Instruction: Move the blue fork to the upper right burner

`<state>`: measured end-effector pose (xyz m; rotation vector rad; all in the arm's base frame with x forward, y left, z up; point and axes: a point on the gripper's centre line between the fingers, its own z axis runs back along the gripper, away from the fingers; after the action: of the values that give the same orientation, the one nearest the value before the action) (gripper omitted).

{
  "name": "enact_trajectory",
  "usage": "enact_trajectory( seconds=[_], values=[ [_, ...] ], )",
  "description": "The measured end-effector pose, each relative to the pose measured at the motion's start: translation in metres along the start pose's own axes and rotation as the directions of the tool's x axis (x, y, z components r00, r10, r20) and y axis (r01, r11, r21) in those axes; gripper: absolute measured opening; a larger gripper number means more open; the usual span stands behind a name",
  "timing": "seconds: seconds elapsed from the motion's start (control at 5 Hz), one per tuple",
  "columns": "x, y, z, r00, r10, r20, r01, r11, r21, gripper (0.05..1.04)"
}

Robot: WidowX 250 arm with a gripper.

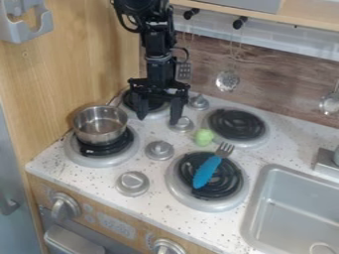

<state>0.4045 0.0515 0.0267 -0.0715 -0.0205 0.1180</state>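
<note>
The blue fork point(207, 171) lies on the lower right burner point(189, 191), its blue handle across the black coil and its metal tines pointing up and right past the burner's edge. Behind it to the upper right is the upper right burner point(236, 124), with nothing on its coil. My gripper point(159, 115) hangs open over the back left of the stove, near the upper left burner, its two fingers apart and nothing between them. It is well up and left of the fork.
A metal pot point(100, 125) sits on the lower left burner. A small green object point(204, 137) rests left of the fork's tines, by the upper right burner. Silver knobs point(159, 150) stand between the burners. The sink point(265, 208) is at right; utensils point(227, 81) hang behind.
</note>
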Motion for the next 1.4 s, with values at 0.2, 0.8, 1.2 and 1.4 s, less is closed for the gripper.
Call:
enact_trajectory(
  seconds=[0.2,0.8,1.2,1.4],
  values=[
    [-0.009,0.001,-0.017,0.999,0.005,-0.052,-0.005,1.000,-0.003,0.999],
    [-0.080,-0.082,-0.015,0.946,-0.313,-0.082,0.311,0.950,-0.033,0.999],
    [-0.069,-0.093,-0.024,0.962,-0.273,-0.010,0.273,0.962,-0.007,0.998],
    [-0.063,-0.094,-0.040,0.970,-0.243,0.017,0.243,0.970,0.019,0.999]
  ],
)
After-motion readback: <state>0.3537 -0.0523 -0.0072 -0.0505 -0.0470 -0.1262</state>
